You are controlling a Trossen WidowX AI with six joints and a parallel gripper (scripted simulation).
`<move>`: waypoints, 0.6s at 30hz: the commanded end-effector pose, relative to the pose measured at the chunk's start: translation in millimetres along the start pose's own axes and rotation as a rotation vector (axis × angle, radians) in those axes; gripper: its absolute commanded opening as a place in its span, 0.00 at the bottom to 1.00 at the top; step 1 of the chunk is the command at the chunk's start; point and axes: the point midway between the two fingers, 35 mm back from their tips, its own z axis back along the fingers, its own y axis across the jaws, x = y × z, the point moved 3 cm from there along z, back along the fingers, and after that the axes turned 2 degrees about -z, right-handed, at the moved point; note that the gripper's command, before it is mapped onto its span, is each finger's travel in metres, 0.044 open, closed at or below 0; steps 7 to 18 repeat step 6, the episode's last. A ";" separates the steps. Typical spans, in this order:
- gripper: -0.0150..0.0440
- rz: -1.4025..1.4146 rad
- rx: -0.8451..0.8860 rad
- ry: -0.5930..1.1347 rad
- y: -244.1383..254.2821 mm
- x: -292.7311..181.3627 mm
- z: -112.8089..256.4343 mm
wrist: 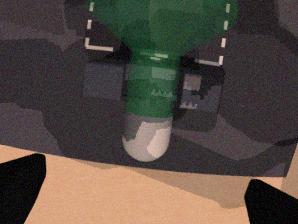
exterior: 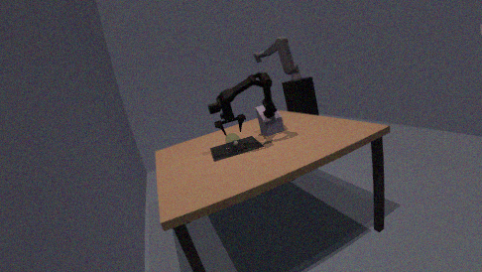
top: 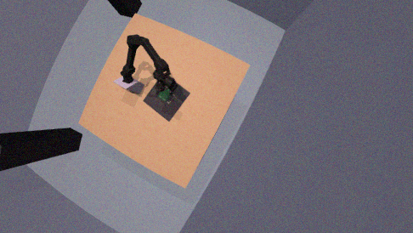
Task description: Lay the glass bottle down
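black hand [top: 166,88] [exterior: 232,130] [wrist: 148,180] spread wide with nothing in it, green glass bottle [top: 165,95] [exterior: 232,138] [wrist: 152,75] lying on its side under the hand, neck in the grey rest [wrist: 103,80], dark mat [top: 170,114] [exterior: 217,155] [wrist: 30,120] below them both

Green bottle neck in a grey rest

A green glass bottle [wrist: 150,80] lies with its pale-capped neck between the grey rest's [wrist: 102,80] two sides, on a dark mat [wrist: 30,117]. White dashes flank its body. The gripper's [wrist: 145,182] black fingers stand wide apart, clear of the neck.
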 end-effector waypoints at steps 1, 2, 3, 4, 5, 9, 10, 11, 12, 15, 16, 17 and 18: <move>1.00 0.005 0.006 0.021 -0.9 0.4 5.2; 1.00 0.005 0.006 0.021 -0.9 0.4 5.2; 1.00 0.005 0.006 0.021 -0.9 0.4 5.2; 1.00 0.005 0.006 0.021 -0.9 0.4 5.2; 1.00 0.005 0.006 0.021 -0.9 0.4 5.2; 1.00 0.005 0.006 0.021 -0.9 0.4 5.2; 1.00 0.005 0.006 0.021 -0.9 0.4 5.2; 1.00 0.005 0.006 0.021 -0.9 0.4 5.2; 1.00 0.005 0.006 0.021 -0.9 0.4 5.2; 1.00 0.005 0.006 0.021 -0.9 0.4 5.2; 1.00 0.005 0.006 0.021 -0.9 0.4 5.2; 1.00 0.005 0.006 0.021 -0.9 0.4 5.2; 1.00 0.005 0.006 0.021 -0.9 0.4 5.2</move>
